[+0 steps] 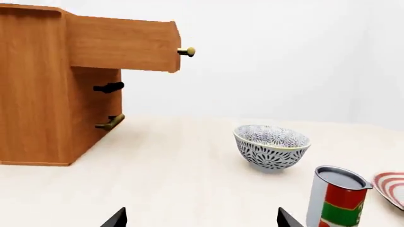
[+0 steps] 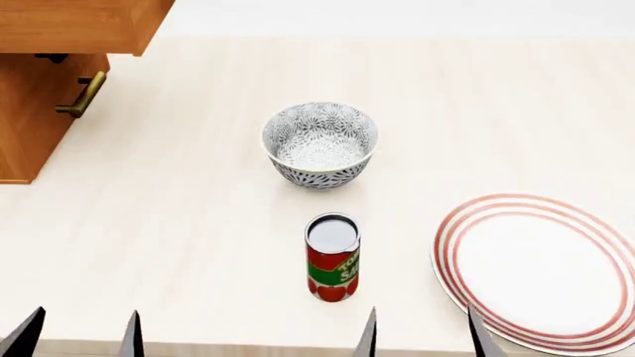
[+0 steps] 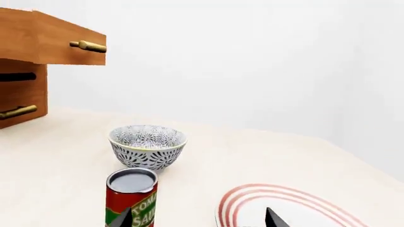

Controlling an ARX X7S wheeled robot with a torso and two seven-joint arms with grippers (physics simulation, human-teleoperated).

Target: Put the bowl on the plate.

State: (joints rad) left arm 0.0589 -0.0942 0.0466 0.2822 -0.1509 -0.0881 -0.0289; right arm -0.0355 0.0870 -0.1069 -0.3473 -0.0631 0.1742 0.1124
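Tomato-sauce can (image 2: 332, 256), label partly readable

- The left gripper (image 2: 79, 335) shows only as two flat, dark grey-black fingertips that taper to sharp points.
- The right gripper (image 2: 424, 333) has the same dark pointed tips, plain and unmarked.

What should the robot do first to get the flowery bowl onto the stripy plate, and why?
Probably reach the right gripper forward toward the bowl, passing beside the can. The bowl sits upright on the table, apart from the plate, and both grippers are open and holding nothing.
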